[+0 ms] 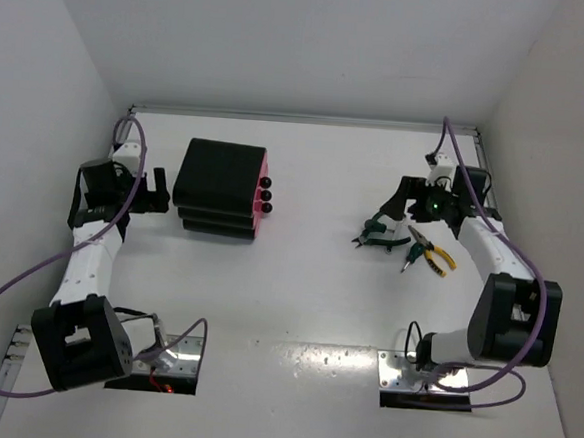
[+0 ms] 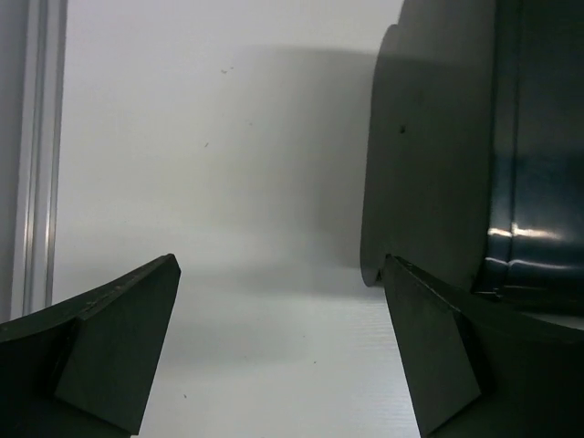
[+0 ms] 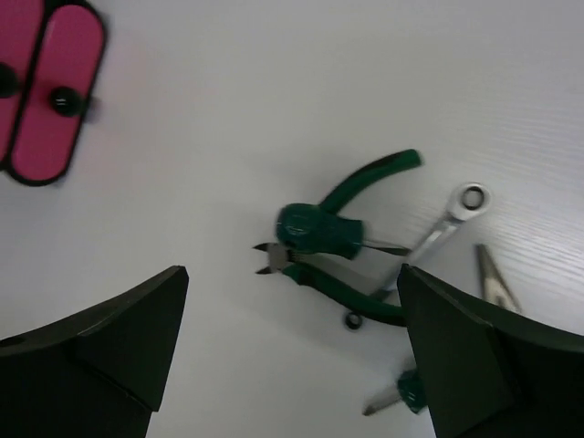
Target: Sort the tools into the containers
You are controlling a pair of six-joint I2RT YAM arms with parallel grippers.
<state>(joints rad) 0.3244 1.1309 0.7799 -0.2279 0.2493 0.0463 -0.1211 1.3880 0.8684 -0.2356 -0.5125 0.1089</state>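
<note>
Right gripper (image 3: 292, 274): jaws wide apart, nothing between them. Left gripper (image 2: 281, 265): jaws also wide, empty.

Tools lie in a loose pile at 3 o'clock on the white table (image 1: 296, 310). In the right wrist view, the dark green-handled pliers (image 3: 360, 187) sit dead ahead at 12 o'clock from the jaws, apart from both fingers. Their nose points to 9 o'clock and their handles splay toward 2 and 4, so the long axis runs across the jaw gap.

A stubby green-handled driver (image 3: 306, 228) lies on the pliers' pivot. A thin silver wrench (image 3: 447, 224) lies at 1 o'clock, ring end far, its near end touching the pliers. The yellow-handled pliers (image 1: 432, 255) lie just beside the pile on its 4 o'clock side.

The black three-tier drawer chest (image 1: 220, 179) stands at 10 o'clock on the table. Its magenta-pink drawers (image 3: 46, 137) look pushed in, and the round black knobs (image 1: 266, 196) face 3 o'clock, toward the tools.

Judgement: the right arm is much nearer the tools. The left gripper sits at the chest's 9 o'clock side, away from the knobs. There is bare table between the pile and the knobs. The overlapping tools risk a double pick.
</note>
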